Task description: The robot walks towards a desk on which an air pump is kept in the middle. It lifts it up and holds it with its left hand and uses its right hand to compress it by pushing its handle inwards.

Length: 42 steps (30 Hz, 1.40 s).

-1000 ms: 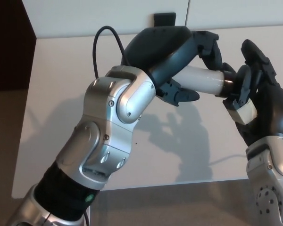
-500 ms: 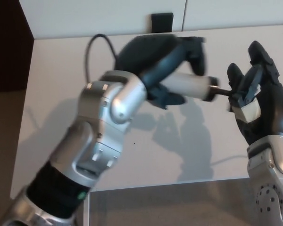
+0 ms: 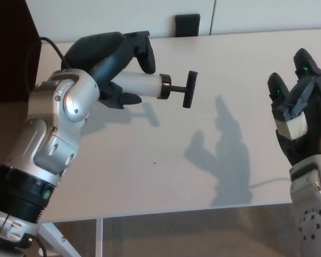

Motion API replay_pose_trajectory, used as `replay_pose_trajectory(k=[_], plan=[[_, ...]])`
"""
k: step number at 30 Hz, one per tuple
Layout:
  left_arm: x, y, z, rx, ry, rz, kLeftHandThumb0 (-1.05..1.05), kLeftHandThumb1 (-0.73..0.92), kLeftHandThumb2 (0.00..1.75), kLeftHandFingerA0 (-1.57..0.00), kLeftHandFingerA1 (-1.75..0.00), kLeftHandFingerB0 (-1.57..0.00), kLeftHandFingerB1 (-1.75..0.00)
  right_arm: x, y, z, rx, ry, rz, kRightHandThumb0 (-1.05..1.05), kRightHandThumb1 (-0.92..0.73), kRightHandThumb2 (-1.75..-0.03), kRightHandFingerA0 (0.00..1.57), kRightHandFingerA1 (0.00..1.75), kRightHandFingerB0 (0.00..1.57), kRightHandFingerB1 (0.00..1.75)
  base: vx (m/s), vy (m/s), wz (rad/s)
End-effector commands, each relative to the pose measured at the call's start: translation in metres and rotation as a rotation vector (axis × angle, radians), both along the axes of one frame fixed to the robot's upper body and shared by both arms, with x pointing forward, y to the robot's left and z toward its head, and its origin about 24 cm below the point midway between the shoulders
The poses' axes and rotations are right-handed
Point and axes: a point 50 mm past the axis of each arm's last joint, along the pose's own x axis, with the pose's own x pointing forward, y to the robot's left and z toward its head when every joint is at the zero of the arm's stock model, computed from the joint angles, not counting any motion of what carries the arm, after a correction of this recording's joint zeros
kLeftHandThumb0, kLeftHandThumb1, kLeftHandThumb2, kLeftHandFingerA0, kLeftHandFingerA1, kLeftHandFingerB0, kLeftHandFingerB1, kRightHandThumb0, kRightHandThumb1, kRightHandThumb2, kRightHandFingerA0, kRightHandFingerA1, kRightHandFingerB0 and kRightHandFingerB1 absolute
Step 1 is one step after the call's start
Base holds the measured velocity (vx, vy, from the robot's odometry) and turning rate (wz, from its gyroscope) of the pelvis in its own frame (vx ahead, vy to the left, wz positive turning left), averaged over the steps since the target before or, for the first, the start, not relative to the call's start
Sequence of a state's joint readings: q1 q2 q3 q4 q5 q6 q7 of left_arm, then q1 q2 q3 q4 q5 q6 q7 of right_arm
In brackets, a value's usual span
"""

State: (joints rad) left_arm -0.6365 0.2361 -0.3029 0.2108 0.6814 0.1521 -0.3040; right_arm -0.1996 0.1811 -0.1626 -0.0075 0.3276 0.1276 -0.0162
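left hand (image 3: 115,59) is wrapped tight around the air pump (image 3: 144,84), gripping its white barrel and holding it up above the desk (image 3: 166,160), roughly horizontal. the pump's black t-handle (image 3: 189,89) sticks out on its rod toward the right, nothing touching it. right hand (image 3: 302,120) is well off to the right of the pump, fingers spread and upright, holding nothing.

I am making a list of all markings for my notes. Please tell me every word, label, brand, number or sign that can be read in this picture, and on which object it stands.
None can be read: no text shows on the air pump, the left hand, the right hand or the desk.
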Motion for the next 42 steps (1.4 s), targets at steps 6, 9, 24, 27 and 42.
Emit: replay_pose_trajectory(k=[6,9,24,27,42], plan=[[0.005,-0.003,-0.014,0.012,-0.004,-0.046,-0.13,0.84,0.61,-0.78,-1.73,-0.51,-1.53,-0.003,-0.019,-0.003,0.014,-0.029,-0.034,-0.86,-0.88,-1.2,0.0,0.15,0.0,0.1,0.0,0.0,0.0],[0.003,-0.012,-0.041,0.036,0.044,-0.053,-0.17,0.78,0.62,-0.67,-1.75,-0.48,-1.6,-0.004,-0.021,-0.003,0.008,-0.029,-0.042,-0.84,-0.87,-1.19,0.0,0.17,0.0,0.12,0.0,0.0,0.0],[0.002,-0.044,-0.07,0.209,0.252,-0.146,-0.94,0.52,0.88,0.0,0.0,0.0,0.0,-0.014,-0.019,0.04,-0.205,-0.227,-0.074,-0.92,-0.88,-1.2,0.0,0.09,0.0,0.06,0.0,0.0,0.0],[0.004,-0.044,-0.065,0.228,0.252,-0.133,-1.01,0.57,0.95,0.0,0.0,0.0,0.0,-0.018,-0.018,0.047,-0.232,-0.263,-0.078,-0.92,-0.87,-1.19,0.0,0.11,0.0,0.07,0.0,0.0,0.0],[0.001,-0.025,0.047,0.079,-0.067,-0.185,-1.01,0.56,0.95,0.0,0.0,0.0,0.0,-0.035,-0.01,0.064,-0.327,-0.352,-0.072,-0.89,-0.88,-1.19,0.04,0.16,0.03,0.1,0.0,0.0,0.0]])
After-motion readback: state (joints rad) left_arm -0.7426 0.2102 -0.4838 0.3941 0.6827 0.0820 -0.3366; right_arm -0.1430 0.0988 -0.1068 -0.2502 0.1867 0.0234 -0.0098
